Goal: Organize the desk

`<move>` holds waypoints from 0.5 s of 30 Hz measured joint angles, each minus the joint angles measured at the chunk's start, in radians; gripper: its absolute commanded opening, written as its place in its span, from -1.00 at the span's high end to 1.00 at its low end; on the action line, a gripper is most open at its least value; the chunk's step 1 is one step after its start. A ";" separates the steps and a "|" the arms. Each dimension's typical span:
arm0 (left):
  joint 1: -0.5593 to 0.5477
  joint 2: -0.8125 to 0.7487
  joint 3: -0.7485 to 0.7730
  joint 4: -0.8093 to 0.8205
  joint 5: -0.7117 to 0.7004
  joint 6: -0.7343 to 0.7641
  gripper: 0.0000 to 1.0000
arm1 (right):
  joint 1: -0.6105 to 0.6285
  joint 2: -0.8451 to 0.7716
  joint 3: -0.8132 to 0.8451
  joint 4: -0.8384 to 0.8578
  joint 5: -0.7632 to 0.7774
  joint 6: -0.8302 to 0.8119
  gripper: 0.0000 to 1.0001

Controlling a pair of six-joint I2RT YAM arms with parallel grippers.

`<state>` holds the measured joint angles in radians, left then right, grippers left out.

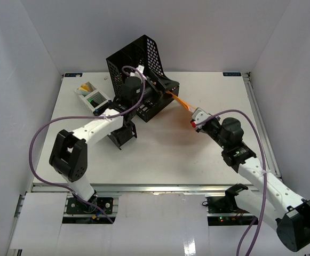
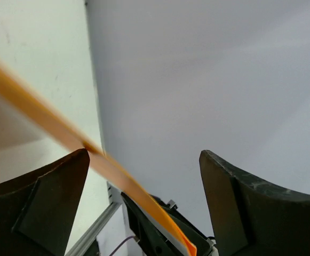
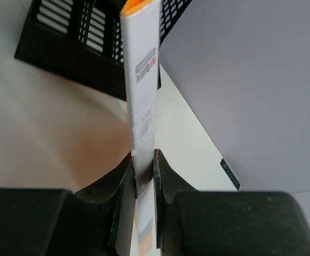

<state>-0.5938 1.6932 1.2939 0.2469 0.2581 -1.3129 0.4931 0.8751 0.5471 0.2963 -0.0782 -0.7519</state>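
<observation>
A thin orange booklet (image 1: 181, 102) with a white spine hangs in the air over the desk (image 1: 197, 154), slanting from the black mesh file organizer (image 1: 138, 58) toward the right. My right gripper (image 1: 196, 118) is shut on its lower end; in the right wrist view the jaws (image 3: 143, 154) pinch the booklet's (image 3: 141, 80) edge. My left gripper (image 1: 168, 88) stands open at the booklet's upper end. In the left wrist view its fingers (image 2: 144, 154) are wide apart, and the booklet (image 2: 53, 128) runs past the left finger (image 2: 58, 192) without being clamped.
The organizer (image 3: 74, 48) stands tilted at the back centre. A white tray (image 1: 90, 95) with small items lies at the back left. A small black box (image 1: 122, 136) sits under the left arm. White walls enclose the desk (image 3: 64, 122) on three sides.
</observation>
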 measured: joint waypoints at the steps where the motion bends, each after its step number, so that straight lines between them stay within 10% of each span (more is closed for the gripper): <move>1: 0.016 -0.006 0.026 -0.017 0.016 0.023 -0.96 | 0.000 0.012 0.037 -0.014 -0.003 0.034 0.85; 15: 0.357 -0.399 0.153 -0.322 0.095 0.427 -0.96 | -0.005 0.385 0.702 -0.163 -0.060 0.384 0.85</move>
<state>-0.2368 1.2939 1.4468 -0.0749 0.3529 -0.8861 0.4881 1.2597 1.2488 0.1333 -0.1381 -0.3681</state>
